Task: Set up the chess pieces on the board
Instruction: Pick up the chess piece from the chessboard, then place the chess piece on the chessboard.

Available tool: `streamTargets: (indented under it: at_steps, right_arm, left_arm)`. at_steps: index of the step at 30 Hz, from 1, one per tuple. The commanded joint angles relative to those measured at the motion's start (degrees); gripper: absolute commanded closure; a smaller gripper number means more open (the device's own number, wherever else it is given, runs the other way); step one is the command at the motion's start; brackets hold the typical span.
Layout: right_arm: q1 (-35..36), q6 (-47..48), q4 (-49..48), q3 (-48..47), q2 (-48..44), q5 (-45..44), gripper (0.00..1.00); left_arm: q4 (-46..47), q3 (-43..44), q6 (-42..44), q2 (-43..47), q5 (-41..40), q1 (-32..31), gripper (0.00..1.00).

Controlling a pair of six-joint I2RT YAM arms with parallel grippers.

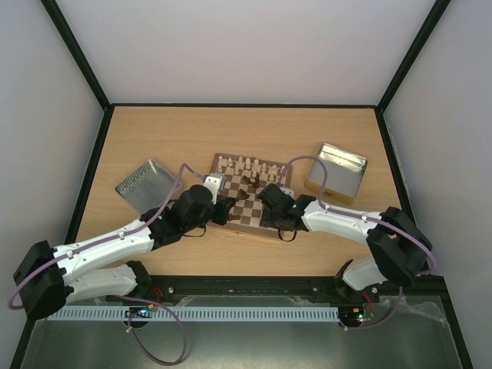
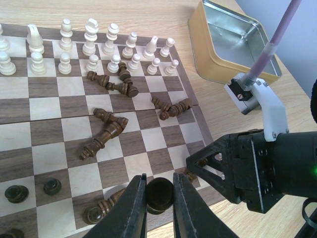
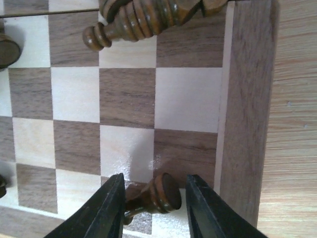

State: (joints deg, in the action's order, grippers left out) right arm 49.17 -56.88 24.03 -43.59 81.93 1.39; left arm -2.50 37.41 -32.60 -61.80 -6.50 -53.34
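Dark brown piece [image 2: 159,196] is pinched in the left gripper [image 2: 159,178]. Jaws are narrow and tight on both its sides, right at the near edge of the board [image 2: 44,106]. Can't tell from the left wrist view whether its base touches the square.

Right gripper [image 3: 154,177]: jaws part-way apart, with a second dark piece [image 3: 161,193] between the fingers [image 3: 111,208]. It's in the row of squares beside the board's border, near a corner. A sliver of gap shows on one side of it, so it's straddled, not clamped.

Cream pieces [image 2: 91,37] stand upright in two rows along the far edge. Toppled dark pieces [image 2: 106,136] lie scattered mid-board, with one right beside the left gripper. Two upright dark pieces [image 2: 52,186] stand on squares left of the left gripper.

Gold-walled tin [image 2: 218,59] is off the board's far right corner, not touching it. Grey tray [image 1: 146,184] lies left of the board.
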Motion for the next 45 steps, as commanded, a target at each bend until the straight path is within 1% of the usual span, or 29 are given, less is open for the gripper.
streamTargets:
  at_steps: [1,5,9,12,17,21,24,27,32,39,45]
  right_arm:
    - [0.5,-0.8,0.9,-2.0,2.0,-3.6,0.69]
    - [0.6,0.3,1.8,-2.9,3.4,-5.1,0.77]
    - [0.6,1.4,2.3,-4.1,4.8,-6.3,0.88]
    - [0.5,1.4,1.4,-4.3,5.0,-6.8,0.93]
    - [0.5,0.1,-0.7,-4.2,3.6,-9.0,0.95]
    - [-0.1,-1.3,-1.5,-3.8,0.7,-12.0,0.96]
    - [-2.3,-2.2,-2.9,-3.0,-2.7,-12.8,0.96]
    - [-5.1,-3.3,-4.0,-1.6,-7.5,-12.9,0.96]
    - [-8.3,-5.7,-2.2,0.1,-14.5,-15.9,0.95]
    - [-10.6,-9.5,1.4,2.0,-22.9,-21.5,0.95]
    - [-11.1,-10.0,3.2,2.5,-26.4,-22.2,0.94]
  left_arm:
    - [0.1,-1.2,-0.1,2.0,-1.8,-0.2,0.88]
    - [0.3,-1.5,0.0,2.4,-2.2,-0.2,0.87]
    - [0.2,-1.7,-0.1,2.6,-2.3,-0.1,0.87]
    - [0.0,-1.7,0.2,2.7,-2.3,-0.1,0.87]
    - [0.2,-2.0,0.3,2.7,-1.8,-0.1,0.87]
    - [1.4,-2.3,0.4,2.3,-0.8,-0.2,0.87]
    - [3.4,-2.9,0.1,1.6,-0.6,-0.6,0.87]
    - [6.6,-3.4,0.4,0.0,-1.8,-2.3,0.87]
    - [11.9,-1.3,2.3,-6.2,-5.5,-8.2,0.87]
    - [17.5,4.4,6.8,-19.5,-10.1,-16.1,0.87]
    - [20.6,10.0,8.0,-28.9,-10.6,-18.4,0.88]
